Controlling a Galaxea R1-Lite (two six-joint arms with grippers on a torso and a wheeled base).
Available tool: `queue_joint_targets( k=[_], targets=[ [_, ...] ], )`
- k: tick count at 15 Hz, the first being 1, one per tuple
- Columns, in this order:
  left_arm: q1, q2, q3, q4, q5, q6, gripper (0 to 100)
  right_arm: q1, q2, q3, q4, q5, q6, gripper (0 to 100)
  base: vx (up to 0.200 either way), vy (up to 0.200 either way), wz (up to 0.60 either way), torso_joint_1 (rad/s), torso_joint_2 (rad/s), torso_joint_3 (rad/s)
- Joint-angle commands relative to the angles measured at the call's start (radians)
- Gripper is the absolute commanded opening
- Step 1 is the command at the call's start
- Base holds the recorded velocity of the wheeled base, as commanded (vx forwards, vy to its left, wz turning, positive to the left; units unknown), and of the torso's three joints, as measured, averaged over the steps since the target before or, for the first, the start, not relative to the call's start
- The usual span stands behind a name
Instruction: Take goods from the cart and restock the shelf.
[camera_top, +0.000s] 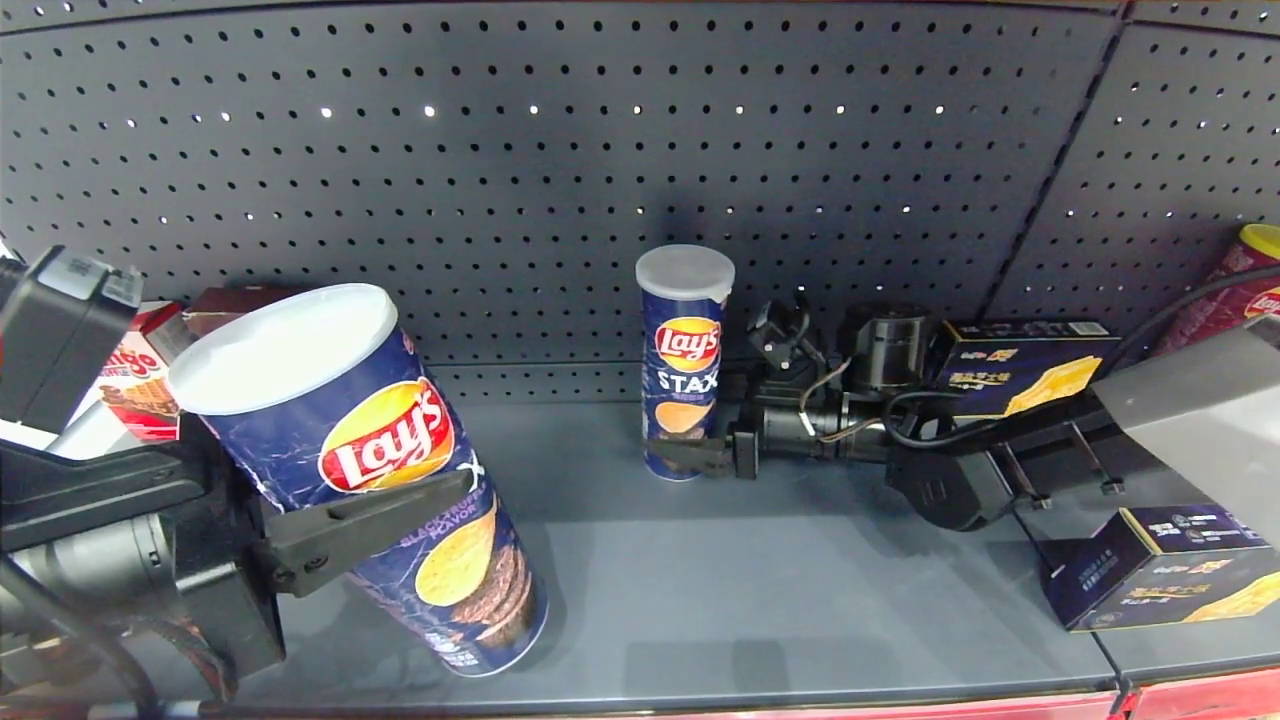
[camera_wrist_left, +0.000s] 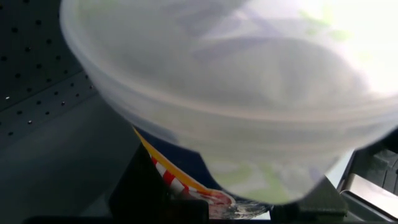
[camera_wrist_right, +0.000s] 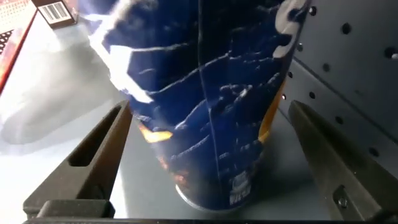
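Right gripper (camera_top: 690, 458): fingers apart, 1 on each side of the upright chip can (camera_top: 684, 360). That can stands on its base at the rear of the shelf (camera_top: 750, 580), close to the pegboard back (camera_top: 600, 150), apparently its stocked position. Left gripper (camera_top: 380, 515): clamped on a 2nd, tilted chip can (camera_top: 370, 450) near the shelf's front left, probably held ready for placing. Contact between its base and the deck cannot be confirmed.
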Motion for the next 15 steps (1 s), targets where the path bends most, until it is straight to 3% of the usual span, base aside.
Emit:
queue_joint_targets(
  k=[1, 2, 8, 15],
  targets=[
    [0.0, 0.001, 0.005, 0.0, 0.001, 0.0, 0, 0.005, 0.037, -0.024, -0.014, -0.004, 0.0, 100, 0.0, 0.0, 0.0, 0.0, 0.0, 0.0],
    [0.0, 0.001, 0.005, 0.0, 0.001, 0.0, 0, 0.009, 0.04, -0.029, -0.015, -0.01, 0.0, 0, 0.0, 0.0, 0.0, 0.0, 0.0, 0.0],
    [0.0, 0.001, 0.006, 0.0, 0.001, 0.0, 0, 0.017, 0.008, 0.005, -0.022, -0.028, 0.0, 0, 0.0, 0.0, 0.0, 0.0, 0.0, 0.0],
    [0.0, -0.002, 0.006, -0.001, 0.001, 0.001, 0, 0.068, -0.189, 0.188, -0.026, -0.082, 0.0, 0, 0.0, 0.0, 0.0, 0.0, 0.0, 0.0]
  ],
)
